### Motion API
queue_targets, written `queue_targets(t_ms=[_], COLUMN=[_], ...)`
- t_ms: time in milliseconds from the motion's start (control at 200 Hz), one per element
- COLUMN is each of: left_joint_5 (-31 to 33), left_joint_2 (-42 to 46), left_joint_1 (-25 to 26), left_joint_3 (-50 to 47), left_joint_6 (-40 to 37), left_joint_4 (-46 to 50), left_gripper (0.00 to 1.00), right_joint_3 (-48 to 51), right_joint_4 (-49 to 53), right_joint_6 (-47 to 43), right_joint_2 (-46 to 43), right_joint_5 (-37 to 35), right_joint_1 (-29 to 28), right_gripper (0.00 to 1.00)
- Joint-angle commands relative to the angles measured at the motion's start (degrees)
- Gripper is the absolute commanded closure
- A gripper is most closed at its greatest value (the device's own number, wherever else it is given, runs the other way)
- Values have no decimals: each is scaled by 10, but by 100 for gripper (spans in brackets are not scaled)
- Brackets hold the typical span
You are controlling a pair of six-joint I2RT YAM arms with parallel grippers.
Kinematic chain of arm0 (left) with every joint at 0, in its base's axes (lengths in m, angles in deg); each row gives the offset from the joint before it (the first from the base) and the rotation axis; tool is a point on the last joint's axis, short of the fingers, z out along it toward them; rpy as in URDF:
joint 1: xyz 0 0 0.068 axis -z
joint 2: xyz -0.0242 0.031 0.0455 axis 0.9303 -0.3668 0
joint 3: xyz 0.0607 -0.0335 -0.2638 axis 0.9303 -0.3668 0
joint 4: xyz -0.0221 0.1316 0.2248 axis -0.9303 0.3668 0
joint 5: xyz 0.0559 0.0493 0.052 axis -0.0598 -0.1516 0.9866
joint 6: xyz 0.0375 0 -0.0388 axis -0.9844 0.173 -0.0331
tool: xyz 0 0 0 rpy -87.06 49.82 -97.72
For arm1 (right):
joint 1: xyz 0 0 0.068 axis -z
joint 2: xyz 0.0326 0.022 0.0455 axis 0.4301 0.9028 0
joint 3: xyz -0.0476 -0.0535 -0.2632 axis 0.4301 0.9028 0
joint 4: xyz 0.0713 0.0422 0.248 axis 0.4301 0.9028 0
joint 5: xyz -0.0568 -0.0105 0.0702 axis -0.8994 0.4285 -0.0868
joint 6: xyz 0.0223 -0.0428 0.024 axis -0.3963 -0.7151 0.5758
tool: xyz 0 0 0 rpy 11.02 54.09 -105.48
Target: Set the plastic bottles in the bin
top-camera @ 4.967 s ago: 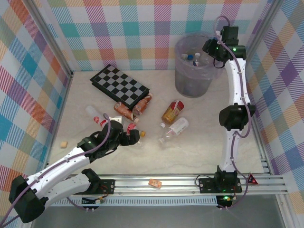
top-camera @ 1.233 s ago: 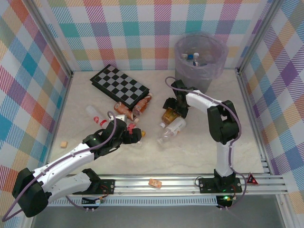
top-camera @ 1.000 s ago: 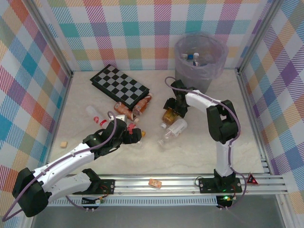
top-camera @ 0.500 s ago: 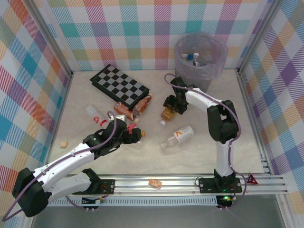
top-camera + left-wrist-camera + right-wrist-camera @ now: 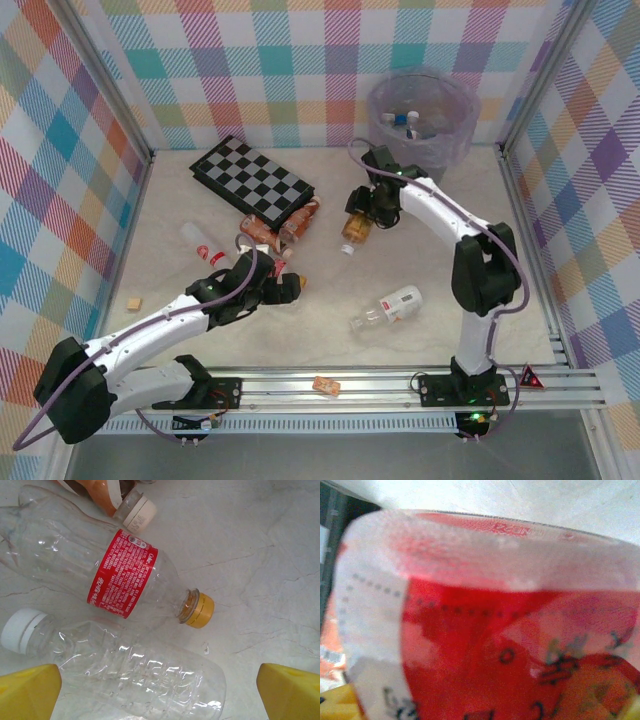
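My right gripper (image 5: 362, 212) is shut on an orange-brown labelled plastic bottle (image 5: 353, 227), held cap-down just above the table; its red and white label (image 5: 495, 630) sits close in the right wrist view. The bin (image 5: 420, 120), a pale-purple bucket with bottles inside, stands behind it at the far right. My left gripper (image 5: 285, 289) is open over a clear white-capped bottle (image 5: 135, 672), which lies between its yellow fingertips (image 5: 27, 692). Next to that lies a red-labelled bottle (image 5: 122, 575) with a yellow cap. A white-labelled bottle (image 5: 390, 307) lies loose at mid-right.
A checkerboard (image 5: 250, 180) lies at the back left, with several more bottles (image 5: 285, 228) bunched at its near edge and another bottle (image 5: 200, 243) further left. Small orange cubes sit at the left (image 5: 132, 302) and on the front rail (image 5: 325, 385).
My right gripper closed on the orange-brown bottle and lifted it toward the back. The white-labelled bottle rolled away to the near right. My left arm edged slightly right.
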Motion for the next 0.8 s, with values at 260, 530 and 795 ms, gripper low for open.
queue_targets(t_ms=[260,530,795], left_joint_5=[-22,-19,-9], left_joint_2=[-3,26,38], left_joint_1=[-5,-4,-5], left_joint_3=[16,4,4], left_joint_6=[-25,-33,-35], left_joint_4=[-14,1,13], left_gripper=[0,0,0], right_joint_3=[-249,-491,-570], right_joint_4=[156,226,176], right_joint_6=[-120,-123,-86], right_joint_2=[-29,77,135], right_joint_5=[-56,9,94], right_joint_1=[19,123,212], right_gripper=[35,35,38])
